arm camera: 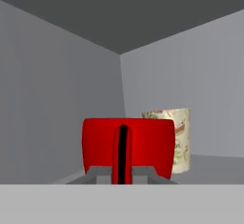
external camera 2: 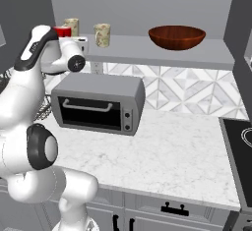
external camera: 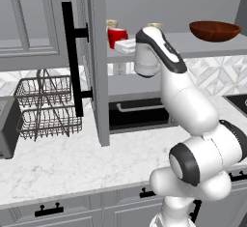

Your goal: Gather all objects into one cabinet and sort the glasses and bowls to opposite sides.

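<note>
Your gripper (arm camera: pixel 123 173) is closed on the red mug (arm camera: pixel 127 147), gripping its handle on the shelf (external camera: pixel 212 47). A cup (arm camera: pixel 177 137) stands just behind the mug, to its right. The bowl (external camera: pixel 214 30) sits far right of the gripper.

The white arm reaches up and forward, wrist bent level. Its hand (external camera: pixel 126 46) is clamped tight, fingers nearly together.

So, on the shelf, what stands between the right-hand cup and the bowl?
Nothing: in the right base view the shelf is bare from cup to bowl.
</note>
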You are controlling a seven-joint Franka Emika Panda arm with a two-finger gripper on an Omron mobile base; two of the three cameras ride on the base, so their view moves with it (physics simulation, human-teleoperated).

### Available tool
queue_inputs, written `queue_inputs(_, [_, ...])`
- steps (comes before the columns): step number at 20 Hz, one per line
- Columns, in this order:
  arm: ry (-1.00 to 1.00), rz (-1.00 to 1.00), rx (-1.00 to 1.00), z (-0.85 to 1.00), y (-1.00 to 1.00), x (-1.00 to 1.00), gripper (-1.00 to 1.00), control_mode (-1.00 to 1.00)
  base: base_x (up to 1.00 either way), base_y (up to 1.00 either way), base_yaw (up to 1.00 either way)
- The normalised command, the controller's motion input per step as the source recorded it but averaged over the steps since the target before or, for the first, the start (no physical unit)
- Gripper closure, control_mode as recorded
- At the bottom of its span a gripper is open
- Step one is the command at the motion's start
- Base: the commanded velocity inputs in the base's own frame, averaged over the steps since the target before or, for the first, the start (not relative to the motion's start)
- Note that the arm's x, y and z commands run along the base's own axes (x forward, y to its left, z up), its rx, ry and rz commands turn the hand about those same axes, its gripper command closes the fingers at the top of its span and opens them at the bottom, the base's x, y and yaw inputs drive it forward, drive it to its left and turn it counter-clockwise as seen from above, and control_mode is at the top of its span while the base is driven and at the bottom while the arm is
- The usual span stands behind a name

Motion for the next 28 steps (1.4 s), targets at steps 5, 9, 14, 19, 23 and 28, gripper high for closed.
queue_inputs(5, [0.0,0.0,0.0,-0.07,0.05,0.2,-1.0,-1.0,0.0,0.0,0.0])
queue_inputs(9, [0.0,0.0,0.0,0.0,0.01,0.0,-1.0,-1.0,0.0,0.0,0.0])
queue_inputs(14, [0.0,0.0,0.0,0.0,0.0,0.0,-1.0,-1.0,0.0,0.0,0.0])
queue_inputs(19, [0.0,0.0,0.0,0.0,-0.01,-0.2,-1.0,-1.0,0.0,0.0,0.0])
queue_inputs(23, [0.0,-0.01,0.0,0.09,-0.32,-0.36,-1.0,-1.0,0.0,0.0,0.0])
queue_inputs(28, [0.08,-0.12,-0.03,0.45,-0.5,-0.66,-1.0,-1.0,0.0,0.0,0.0])
